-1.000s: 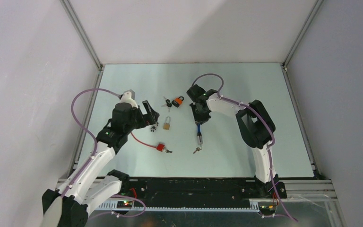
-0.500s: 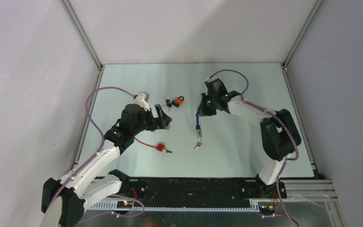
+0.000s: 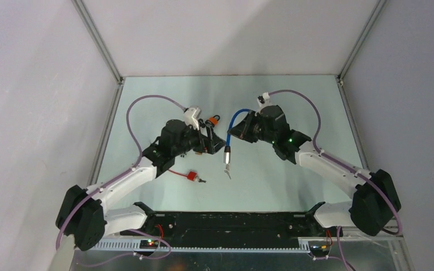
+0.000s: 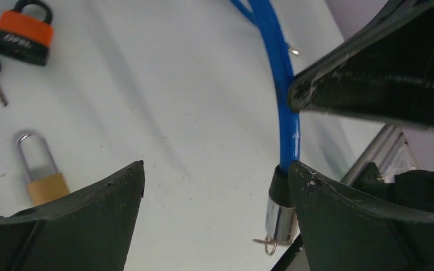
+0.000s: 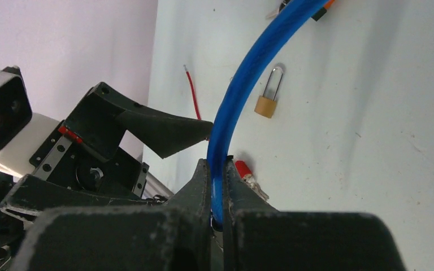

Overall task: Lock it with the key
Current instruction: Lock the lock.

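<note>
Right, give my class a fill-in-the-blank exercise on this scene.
The right gripper is shut on the ____ cable.
The left gripper has its jaws ____.
The padlock with the black shackle is ____.
Missing words: blue; open; orange.

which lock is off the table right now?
The blue cable lock: it hangs from the shut right gripper. The orange padlock, brass padlock and red cable lock all lie on the table.
</note>
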Action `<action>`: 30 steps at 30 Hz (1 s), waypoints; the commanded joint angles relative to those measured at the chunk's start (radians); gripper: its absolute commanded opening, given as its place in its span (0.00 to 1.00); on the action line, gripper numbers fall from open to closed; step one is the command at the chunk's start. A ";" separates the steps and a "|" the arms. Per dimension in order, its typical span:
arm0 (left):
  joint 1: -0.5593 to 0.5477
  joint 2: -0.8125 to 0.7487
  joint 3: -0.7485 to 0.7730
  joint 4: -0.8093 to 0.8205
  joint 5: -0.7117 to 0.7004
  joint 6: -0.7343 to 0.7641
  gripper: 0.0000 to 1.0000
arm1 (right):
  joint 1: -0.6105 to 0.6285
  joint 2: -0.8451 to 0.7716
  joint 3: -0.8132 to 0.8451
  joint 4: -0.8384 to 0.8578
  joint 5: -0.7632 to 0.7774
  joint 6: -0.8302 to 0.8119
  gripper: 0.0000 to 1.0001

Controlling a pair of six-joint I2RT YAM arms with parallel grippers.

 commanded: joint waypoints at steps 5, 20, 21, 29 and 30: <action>-0.029 0.069 0.090 0.131 0.118 -0.039 0.95 | 0.067 -0.107 -0.010 0.078 0.142 0.070 0.00; -0.045 0.128 0.111 0.147 0.162 -0.061 0.29 | 0.103 -0.112 -0.015 0.074 0.208 0.095 0.00; -0.045 0.128 0.113 0.146 0.163 -0.053 0.15 | 0.103 -0.112 -0.016 0.064 0.214 0.091 0.00; -0.046 0.111 0.131 0.106 0.134 0.048 0.00 | 0.068 -0.225 -0.045 -0.019 0.284 -0.063 0.63; -0.046 0.099 0.140 0.094 0.131 0.058 0.00 | 0.038 -0.244 -0.057 -0.014 0.263 -0.116 0.66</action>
